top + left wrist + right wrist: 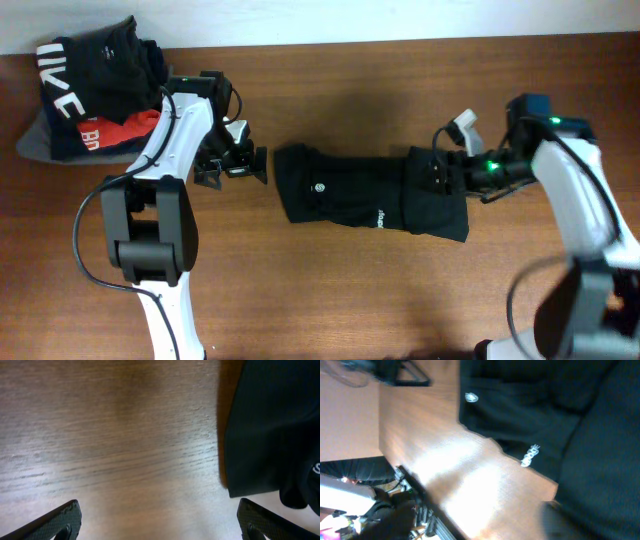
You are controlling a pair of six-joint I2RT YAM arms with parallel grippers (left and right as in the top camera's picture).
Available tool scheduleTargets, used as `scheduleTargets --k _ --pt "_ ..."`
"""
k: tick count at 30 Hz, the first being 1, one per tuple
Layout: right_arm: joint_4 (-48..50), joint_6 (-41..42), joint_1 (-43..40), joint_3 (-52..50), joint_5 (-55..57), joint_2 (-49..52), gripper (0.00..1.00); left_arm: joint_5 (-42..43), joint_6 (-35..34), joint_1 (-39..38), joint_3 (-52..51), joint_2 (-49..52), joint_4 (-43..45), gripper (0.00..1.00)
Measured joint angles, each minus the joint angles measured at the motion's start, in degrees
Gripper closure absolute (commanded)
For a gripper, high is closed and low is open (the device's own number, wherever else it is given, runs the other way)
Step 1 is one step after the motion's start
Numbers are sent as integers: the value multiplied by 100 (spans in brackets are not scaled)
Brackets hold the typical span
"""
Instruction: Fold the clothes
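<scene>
Inspecting the table (350, 300) from overhead, I find the black garment (350, 190) lying near its centre as a compact oblong, long axis running left to right. No sleeve trails out from it; both appear tucked inside. A small white logo (320, 186) and white lettering (383, 215) face upward. At the right end a further layer is doubled over the body, its edges slightly uneven.

The left gripper (232, 168) stands just beside the garment's left edge, apart from the cloth. Its wrist view shows the fingertips (65, 520) spread wide with only bare wood between them, so it holds nothing.

The right gripper (440, 172) sits over the doubled right end. Its jaws are lost against the dark fabric overhead, but its own view shows them, though blurred, parted and not gripping.

A pile of folded clothes (90, 100) occupies the far left corner, well apart.

Assessment: folding looks largely complete. Possibly outstanding are squaring the right-hand layer, one more halving, and perhaps transfer to the pile.
</scene>
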Motion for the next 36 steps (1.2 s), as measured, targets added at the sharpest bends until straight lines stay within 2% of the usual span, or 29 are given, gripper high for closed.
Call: scheduleTargets --k 7,15,23,30,36 --pt "-739 17 0 13 4 -667 1 197 114 -96 -662 0 413 1" --pt "-960 31 0 11 81 -831 1 1338 468 -79 -1471 -269 1364 1" --pt "-1078 28 0 7 256 -831 1 2498 713 -79 -1746 -299 1781 1" --pt "-1121 24 0 7 260 -831 1 3067 691 -190 -1950 -299 2216 1" --pt "-1145 -66 0 7 260 -831 1 3289 398 -437 -2044 -302 2660 1"
